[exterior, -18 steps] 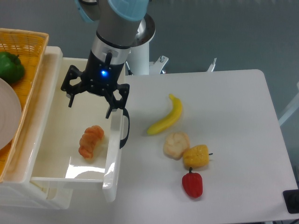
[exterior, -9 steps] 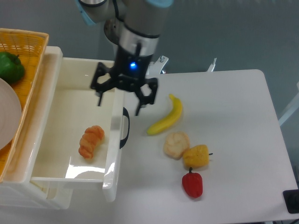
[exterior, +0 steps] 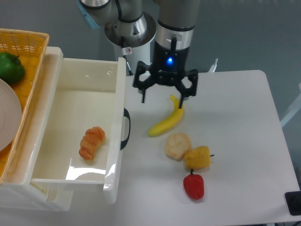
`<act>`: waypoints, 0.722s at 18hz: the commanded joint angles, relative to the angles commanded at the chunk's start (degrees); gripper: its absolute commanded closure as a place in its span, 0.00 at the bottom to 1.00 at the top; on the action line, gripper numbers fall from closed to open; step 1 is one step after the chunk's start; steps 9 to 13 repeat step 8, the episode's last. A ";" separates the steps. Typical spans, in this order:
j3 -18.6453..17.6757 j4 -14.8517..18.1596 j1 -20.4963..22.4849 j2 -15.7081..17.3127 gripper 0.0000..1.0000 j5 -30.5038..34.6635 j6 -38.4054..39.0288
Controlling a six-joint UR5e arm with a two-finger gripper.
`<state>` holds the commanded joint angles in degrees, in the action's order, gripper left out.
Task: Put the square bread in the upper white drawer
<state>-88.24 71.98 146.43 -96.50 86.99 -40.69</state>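
The square bread [exterior: 91,142], a ridged orange-brown pastry, lies on the floor of the upper white drawer [exterior: 75,101], near its front wall. The drawer is pulled open, its black handle [exterior: 126,128] facing the table. My gripper [exterior: 162,98] hangs open and empty above the table to the right of the drawer, just over the upper end of the banana. Nothing sits between its fingers [exterior: 143,94].
A yellow banana [exterior: 168,120], a pale cream bun [exterior: 178,146], a yellow pepper [exterior: 197,157] and a red pepper [exterior: 193,185] lie on the white table [exterior: 235,117]. At the left stands a yellow woven basket [exterior: 33,56] with a green pepper [exterior: 10,67] and a white plate [exterior: 8,115].
The open gripper has moved right, from above the drawer, across its front wall, to above the table near the banana. The bread stays in the drawer.
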 joint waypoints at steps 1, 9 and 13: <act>0.00 -0.09 -0.09 -0.62 0.00 1.59 -1.31; -0.09 -0.53 -0.18 -3.79 0.00 6.53 -5.81; -0.09 -0.53 -0.18 -3.79 0.00 6.53 -5.81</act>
